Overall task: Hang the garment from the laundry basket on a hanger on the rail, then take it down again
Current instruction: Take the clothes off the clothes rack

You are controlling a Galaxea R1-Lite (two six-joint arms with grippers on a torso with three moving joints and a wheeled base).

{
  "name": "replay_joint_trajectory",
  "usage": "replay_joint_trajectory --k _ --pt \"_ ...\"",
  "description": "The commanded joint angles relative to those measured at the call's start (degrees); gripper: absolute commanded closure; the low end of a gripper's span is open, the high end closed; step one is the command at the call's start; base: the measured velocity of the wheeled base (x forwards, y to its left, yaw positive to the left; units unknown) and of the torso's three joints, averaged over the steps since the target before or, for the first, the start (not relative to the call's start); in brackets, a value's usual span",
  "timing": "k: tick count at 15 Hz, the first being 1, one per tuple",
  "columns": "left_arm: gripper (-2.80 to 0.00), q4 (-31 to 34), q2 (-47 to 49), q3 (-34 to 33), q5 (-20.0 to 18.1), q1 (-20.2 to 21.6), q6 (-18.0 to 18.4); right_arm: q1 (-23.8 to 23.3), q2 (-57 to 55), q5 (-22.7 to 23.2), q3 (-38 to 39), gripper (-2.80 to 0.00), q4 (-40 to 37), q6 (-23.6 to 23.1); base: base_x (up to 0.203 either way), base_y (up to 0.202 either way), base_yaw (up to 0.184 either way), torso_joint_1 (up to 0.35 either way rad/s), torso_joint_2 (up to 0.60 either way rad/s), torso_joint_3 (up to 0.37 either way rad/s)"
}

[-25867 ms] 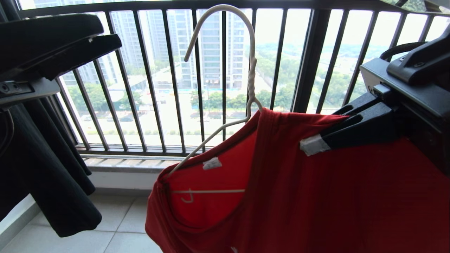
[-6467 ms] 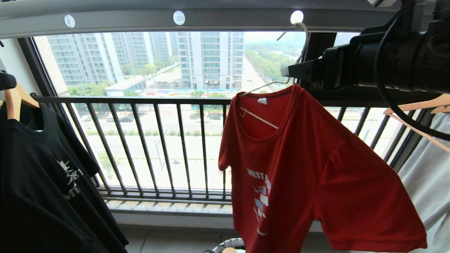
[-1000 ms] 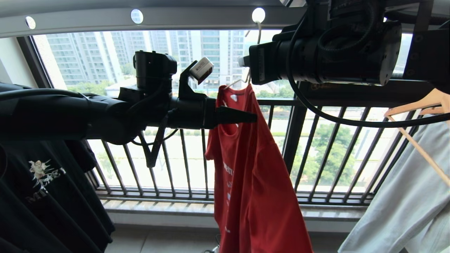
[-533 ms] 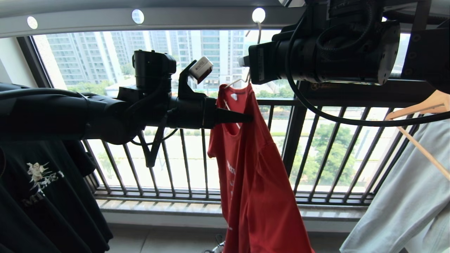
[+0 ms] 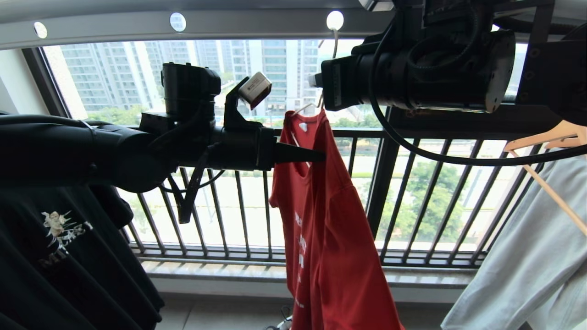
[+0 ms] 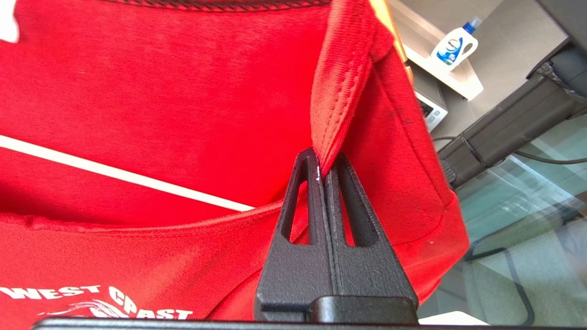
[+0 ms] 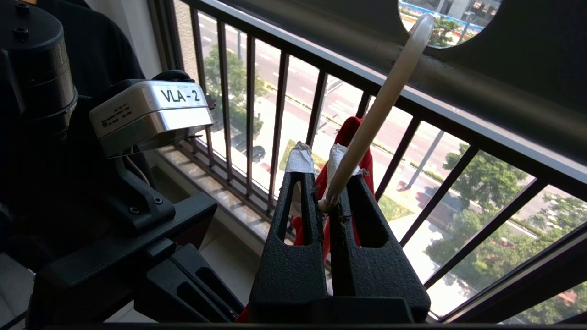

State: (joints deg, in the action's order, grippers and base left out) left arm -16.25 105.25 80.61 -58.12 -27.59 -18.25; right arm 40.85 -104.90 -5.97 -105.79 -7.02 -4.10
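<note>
The red garment [image 5: 330, 220] hangs edge-on from the white hanger [image 5: 306, 107]. The hanger's hook passes through a round hole in the grey rail [image 5: 252, 23] overhead. My left gripper [image 5: 321, 156] reaches in from the left and is shut on the garment's ribbed collar [image 6: 341, 82]. The hanger's lower wire [image 6: 114, 172] shows inside the neck opening. My right gripper [image 5: 316, 82] is shut on the hanger's neck [image 7: 380, 105] just under the rail [image 7: 504, 68]. Only a sliver of the laundry basket [image 5: 279, 325] shows below the shirt.
A black printed T-shirt [image 5: 55, 256] hangs at the left. A pale T-shirt [image 5: 527, 256] on a wooden hanger [image 5: 545, 137] hangs at the right. The black balcony railing [image 5: 229, 206] runs behind everything. A detergent bottle [image 6: 454, 43] stands on a shelf indoors.
My left gripper has shut on the collar and drawn back a little to the left, tugging the neckline. The right gripper has kept its hold on the hanger.
</note>
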Motion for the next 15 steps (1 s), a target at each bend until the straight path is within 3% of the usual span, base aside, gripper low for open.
replay_joint_trajectory --k 1,6,15 --pt "0.00 -0.07 -3.52 -2.02 -0.32 -0.12 -0.12 -0.07 -0.81 -0.10 -0.35 0.00 -0.19 -0.03 0.000 0.000 0.000 0.000 0.00 0.000" --pt "0.00 0.07 -9.66 -7.60 -0.27 -1.35 -0.12 -0.25 -1.36 -0.10 -0.56 0.00 -0.19 -0.12 0.000 0.000 0.000 0.000 0.00 0.000" --pt "0.00 0.08 -11.82 -12.85 0.32 -3.47 0.05 -0.25 -2.00 -0.18 -1.79 0.00 -0.36 -0.12 0.000 0.000 0.000 0.000 0.00 0.000"
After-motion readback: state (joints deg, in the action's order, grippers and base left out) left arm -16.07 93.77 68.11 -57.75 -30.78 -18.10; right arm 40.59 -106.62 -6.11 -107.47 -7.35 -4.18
